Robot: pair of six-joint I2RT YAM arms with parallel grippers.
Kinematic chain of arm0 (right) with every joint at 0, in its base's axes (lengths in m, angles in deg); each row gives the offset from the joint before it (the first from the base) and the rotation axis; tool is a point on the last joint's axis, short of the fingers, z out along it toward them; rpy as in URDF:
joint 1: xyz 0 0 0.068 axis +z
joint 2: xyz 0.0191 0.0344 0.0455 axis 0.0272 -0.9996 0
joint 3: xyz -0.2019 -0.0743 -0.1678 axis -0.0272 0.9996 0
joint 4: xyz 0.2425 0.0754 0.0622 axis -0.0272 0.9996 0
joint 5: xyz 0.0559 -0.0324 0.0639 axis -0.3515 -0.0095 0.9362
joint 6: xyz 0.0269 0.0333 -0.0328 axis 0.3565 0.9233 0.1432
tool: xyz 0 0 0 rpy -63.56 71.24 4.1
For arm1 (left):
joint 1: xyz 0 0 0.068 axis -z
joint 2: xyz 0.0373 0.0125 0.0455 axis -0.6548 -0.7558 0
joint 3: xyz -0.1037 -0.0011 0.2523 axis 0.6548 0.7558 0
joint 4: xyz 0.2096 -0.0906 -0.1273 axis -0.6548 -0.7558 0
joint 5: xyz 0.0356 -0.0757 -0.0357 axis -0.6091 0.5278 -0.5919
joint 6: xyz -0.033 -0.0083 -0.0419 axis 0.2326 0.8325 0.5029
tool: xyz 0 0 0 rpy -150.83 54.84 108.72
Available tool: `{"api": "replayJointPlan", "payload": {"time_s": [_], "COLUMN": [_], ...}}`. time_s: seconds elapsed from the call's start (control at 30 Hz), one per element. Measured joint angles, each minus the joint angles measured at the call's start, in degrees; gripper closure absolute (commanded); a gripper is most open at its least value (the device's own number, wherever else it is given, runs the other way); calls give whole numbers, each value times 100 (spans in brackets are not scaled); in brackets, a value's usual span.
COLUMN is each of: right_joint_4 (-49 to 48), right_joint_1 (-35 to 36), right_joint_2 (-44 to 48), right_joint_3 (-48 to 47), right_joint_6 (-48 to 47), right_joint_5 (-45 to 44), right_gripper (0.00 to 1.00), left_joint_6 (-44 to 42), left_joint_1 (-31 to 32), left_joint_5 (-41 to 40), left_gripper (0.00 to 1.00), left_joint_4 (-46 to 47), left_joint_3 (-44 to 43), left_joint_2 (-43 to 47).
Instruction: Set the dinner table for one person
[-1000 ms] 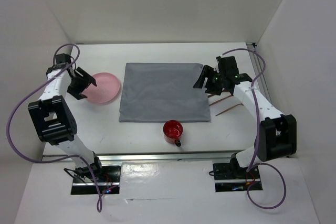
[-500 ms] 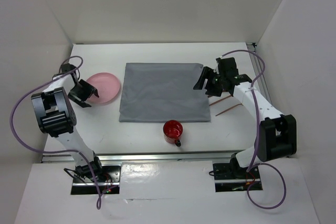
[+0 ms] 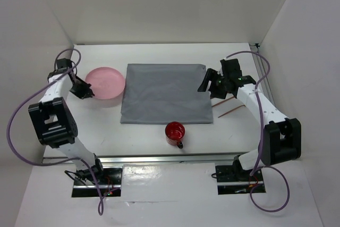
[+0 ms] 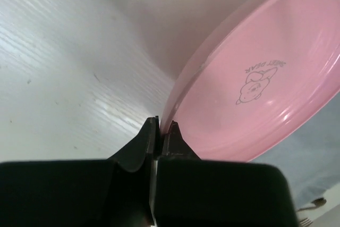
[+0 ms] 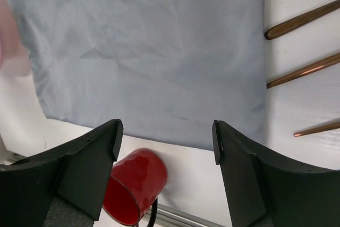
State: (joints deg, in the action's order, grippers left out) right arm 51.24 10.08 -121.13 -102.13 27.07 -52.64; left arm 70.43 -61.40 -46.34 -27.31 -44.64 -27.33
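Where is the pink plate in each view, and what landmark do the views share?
Top external: left of centre, pink plate beside the grey cloth's left edge.
Left wrist: fills the upper right, its rim pinched by the left gripper.
Right wrist: only a pink blur at the left edge, probably the plate.
Shared landmark: the grey cloth, in all three views.

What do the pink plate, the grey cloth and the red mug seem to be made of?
The pink plate looks like plastic or melamine: smooth, glossy, with a printed cartoon. The grey cloth is fabric, matte, with faint creases. The red mug has a glossy sheen, perhaps glazed ceramic or enamelled metal; the look leaves it open.
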Motion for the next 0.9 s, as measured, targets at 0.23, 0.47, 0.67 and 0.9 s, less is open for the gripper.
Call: {"api": "replayJointPlan", "payload": {"time_s": [0.23, 0.47, 0.67, 0.9], "right_joint_4": [168, 459, 667, 748], "right_joint_1": [0, -11, -98, -20], "right_joint_2": [-2, -2, 144, 481], "right_joint_3": [-63, -153, -151, -149], "right_joint_6": [39, 201, 151, -485], "right_joint_5": [-538, -977, -1047, -415], "right_gripper": [20, 20, 21, 28], "left_joint_6": [-212, -214, -168, -162], "left_joint_1": [1174, 2774, 3467, 3733], "left_joint_5": [33, 396, 564, 577], "left_gripper": [100, 100, 100, 100], "left_joint_4": [-136, -133, -142, -63], "left_joint_3": [-610, -1362, -1681, -1729], "left_joint_2": [935, -111, -1154, -1497]}}
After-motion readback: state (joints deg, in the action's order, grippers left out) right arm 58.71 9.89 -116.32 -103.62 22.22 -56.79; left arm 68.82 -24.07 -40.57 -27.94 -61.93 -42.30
